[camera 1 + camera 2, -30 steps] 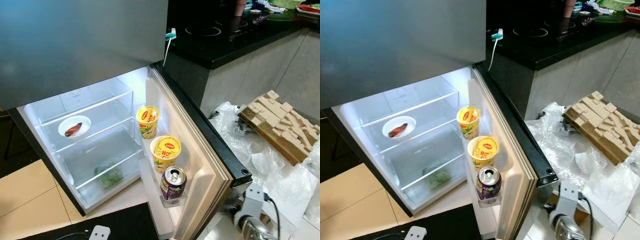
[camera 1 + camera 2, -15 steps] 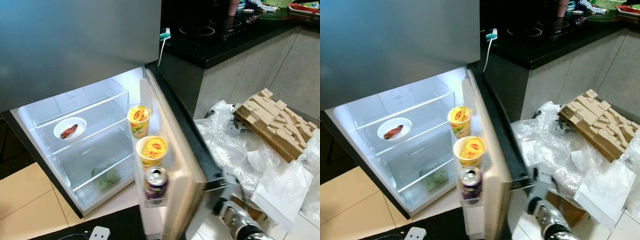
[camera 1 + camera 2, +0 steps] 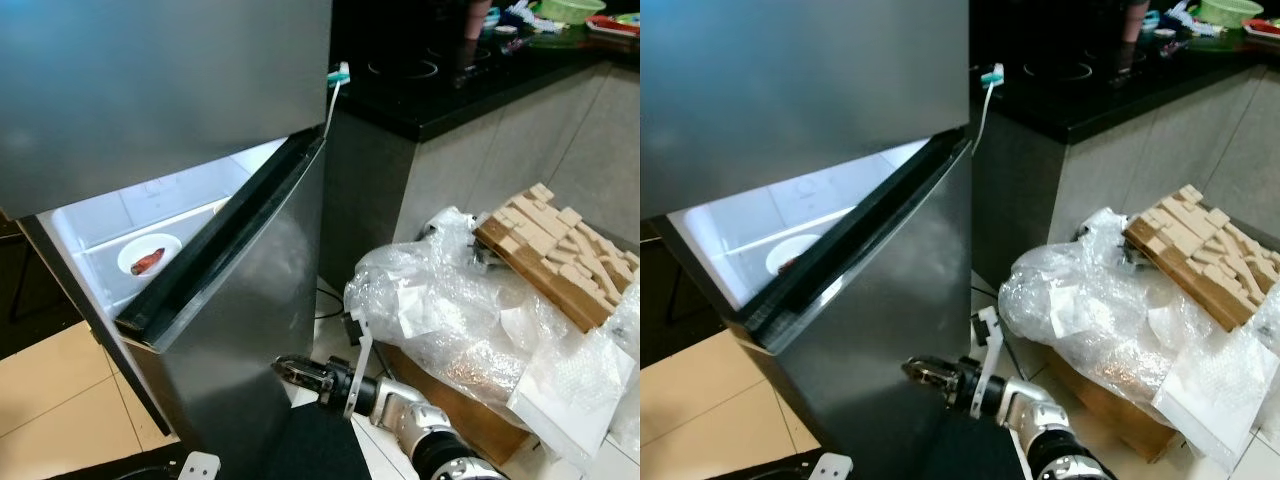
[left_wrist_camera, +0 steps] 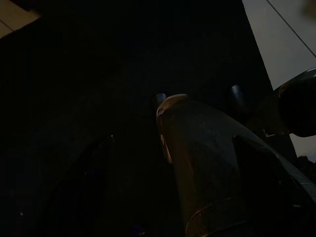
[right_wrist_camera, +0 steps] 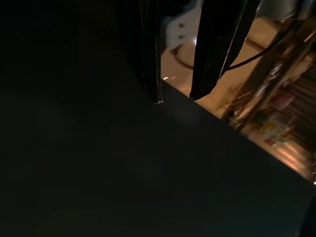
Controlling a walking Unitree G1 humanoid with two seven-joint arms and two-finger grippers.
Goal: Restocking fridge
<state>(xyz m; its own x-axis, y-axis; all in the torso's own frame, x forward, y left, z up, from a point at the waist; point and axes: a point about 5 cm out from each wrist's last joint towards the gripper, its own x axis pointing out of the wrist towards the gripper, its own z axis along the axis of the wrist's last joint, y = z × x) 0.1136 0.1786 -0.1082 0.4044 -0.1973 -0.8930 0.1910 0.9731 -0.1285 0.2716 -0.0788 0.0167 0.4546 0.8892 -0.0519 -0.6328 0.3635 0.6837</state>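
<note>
Low at the fridge front, the right end effector (image 3: 292,369) has its 2 black fingers close together w/ a narrow gap, tips against the steel outer face of the fridge door (image 3: 255,300). The door is swung nearly closed, its black gasket edge (image 3: 215,245) running diagonal, lit interior showing above it. Inside, a white plate (image 3: 150,254) w/ a reddish item sits on a shelf, partly cut off by the door edge. Just right of the arm: a heap of bubble wrap (image 3: 450,310) over a cardboard box, and a brown foam-block slab (image 3: 550,245) on top. A black bench (image 3: 450,85) w/ an induction hob stands behind; a white cable (image 3: 333,95) hangs off its corner. Right wrist view adds the 2 fingers (image 5: 210,47) over dark door steel. Left wrist view is very dark, left end effector (image 4: 197,98) state can't tell.
</note>
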